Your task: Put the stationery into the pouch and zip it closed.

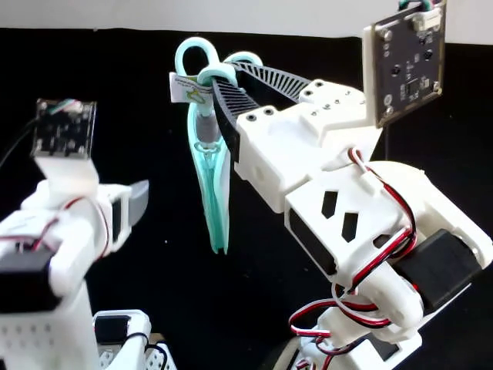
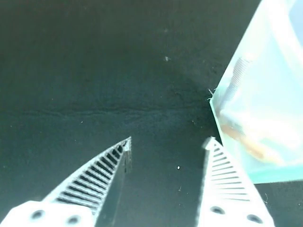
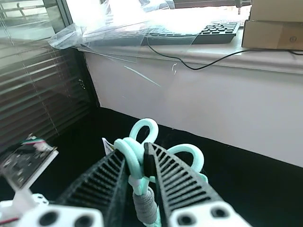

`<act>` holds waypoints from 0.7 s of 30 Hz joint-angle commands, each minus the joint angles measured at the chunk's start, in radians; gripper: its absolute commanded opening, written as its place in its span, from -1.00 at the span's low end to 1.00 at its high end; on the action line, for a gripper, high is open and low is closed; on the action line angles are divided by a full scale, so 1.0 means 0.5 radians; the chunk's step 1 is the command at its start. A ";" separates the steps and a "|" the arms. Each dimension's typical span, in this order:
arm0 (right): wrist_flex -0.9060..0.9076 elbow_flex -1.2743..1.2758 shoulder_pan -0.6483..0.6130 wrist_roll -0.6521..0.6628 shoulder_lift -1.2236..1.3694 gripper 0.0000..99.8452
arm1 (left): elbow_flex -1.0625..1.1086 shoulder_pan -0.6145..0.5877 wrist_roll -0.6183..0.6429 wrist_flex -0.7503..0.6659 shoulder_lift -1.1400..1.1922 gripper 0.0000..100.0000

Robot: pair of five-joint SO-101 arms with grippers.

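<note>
High view: right pincer (image 1: pixel 222 75) grips hanging pouch (image 1: pixel 216 193); left pincer (image 2: pixel 169 142) parted

The pouch (image 2: pixel 265 94), just beside the left gripper (image 2: pixel 168 142), is cut off at the picture's edge, its contents too blurred to tell. Back between the right gripper (image 3: pixel 136 151) fingers, the pouch runs off its wrist view's edge.

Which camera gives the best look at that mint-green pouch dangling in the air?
The high view: the pouch hangs there at full length from the right gripper, loops on top. The right wrist view catches its loops pinched in that gripper; the left wrist view, a translucent corner near the open left gripper.
</note>
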 commanded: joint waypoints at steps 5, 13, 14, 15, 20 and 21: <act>-0.020 -0.054 -0.020 -0.163 0.005 -0.99 | -0.069 0.161 -0.003 0.018 -0.265 -0.45; -0.020 -0.041 -0.020 -0.166 0.008 -0.99 | -0.066 0.655 0.126 0.003 -0.382 -0.45; -0.020 -0.041 -0.020 -0.163 0.008 -0.99 | -0.063 0.680 0.190 -0.015 -0.382 -0.45; -0.020 -0.041 -0.020 -0.163 0.008 -0.99 | -0.063 0.689 0.249 -0.055 -0.382 -0.45; -0.017 -0.041 -0.020 -0.163 0.008 -0.99 | -0.060 0.701 0.405 -0.193 -0.382 -0.45; -0.017 -0.041 -0.020 -0.163 0.008 -0.99 | -0.054 0.704 0.430 -0.212 -0.382 -0.45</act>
